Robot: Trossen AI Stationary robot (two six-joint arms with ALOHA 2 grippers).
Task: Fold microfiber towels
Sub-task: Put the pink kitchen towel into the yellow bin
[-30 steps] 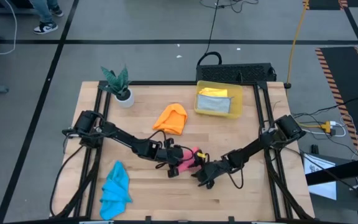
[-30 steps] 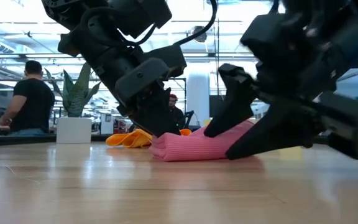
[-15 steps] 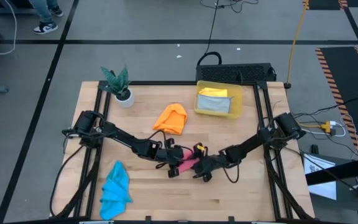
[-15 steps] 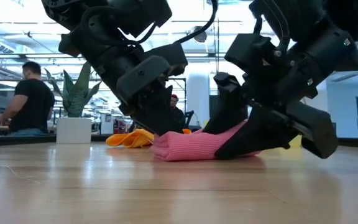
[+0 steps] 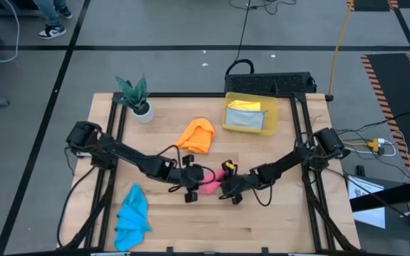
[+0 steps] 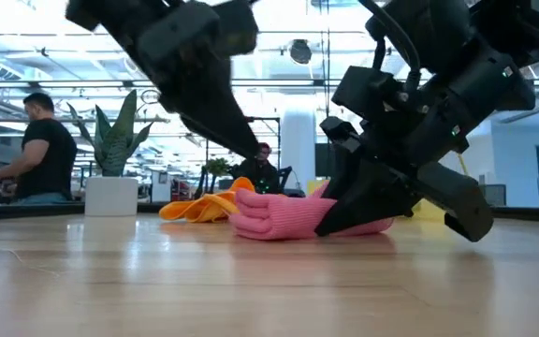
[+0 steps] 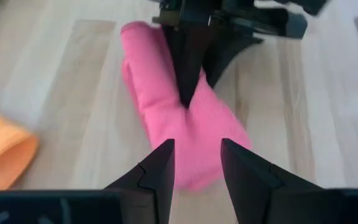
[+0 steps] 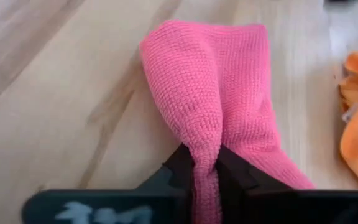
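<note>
The left tool (image 7: 194,168) has lifted since a moment ago, its fingers parted and empty just short of the pink towel (image 5: 212,183), while the right tool (image 8: 205,165) has closed in and now pinches a raised ridge of that towel. The pink towel lies near the middle of the table (image 5: 276,213), a soft knitted bundle whose long axis runs left to right between the tools. Farther back lies the crumpled orange towel (image 5: 196,135); the rumpled blue towel (image 5: 132,216) sits near the front left.
</note>
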